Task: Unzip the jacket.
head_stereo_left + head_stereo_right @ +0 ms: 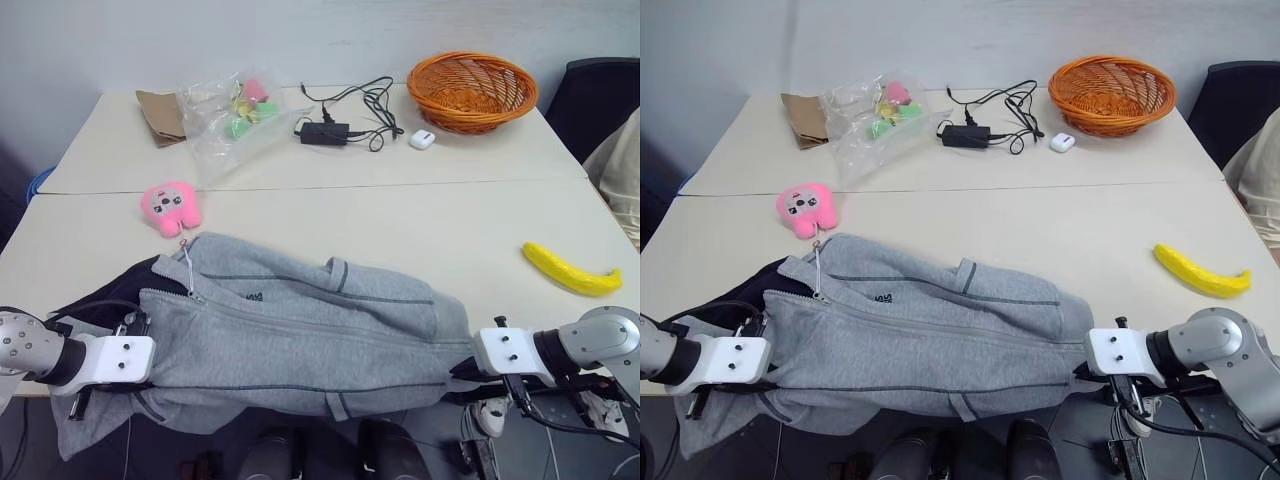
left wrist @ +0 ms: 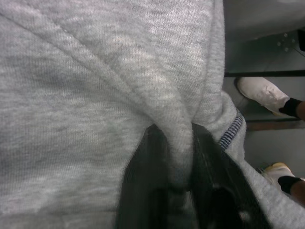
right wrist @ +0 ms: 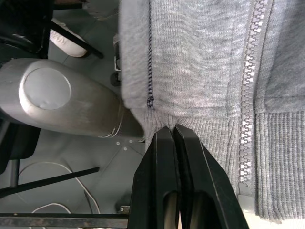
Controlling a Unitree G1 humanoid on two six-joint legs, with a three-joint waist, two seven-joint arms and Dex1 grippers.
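The light grey fleece jacket point(image 1: 300, 340) lies lengthwise along the table's front edge, collar to the left and hem to the right, partly hanging over the edge. Its zipper point(image 3: 248, 95) is closed along the hem end; the pull with a thin cord point(image 1: 187, 275) sits up by the collar. My left gripper point(image 2: 177, 143) is shut on a fold of the jacket's fabric near the collar end, its black fingers point(image 2: 152, 157) pinching the cloth. My right gripper point(image 3: 171, 130) is shut on the ribbed hem just beside the zipper.
On the table behind lie a pink plush toy point(image 1: 170, 207), a banana point(image 1: 570, 270), an orange basket point(image 1: 470, 90), a clear bag of small items point(image 1: 232, 115), a charger with cables point(image 1: 345, 120) and a white case point(image 1: 422, 139). A person sits at the far right point(image 1: 625, 180).
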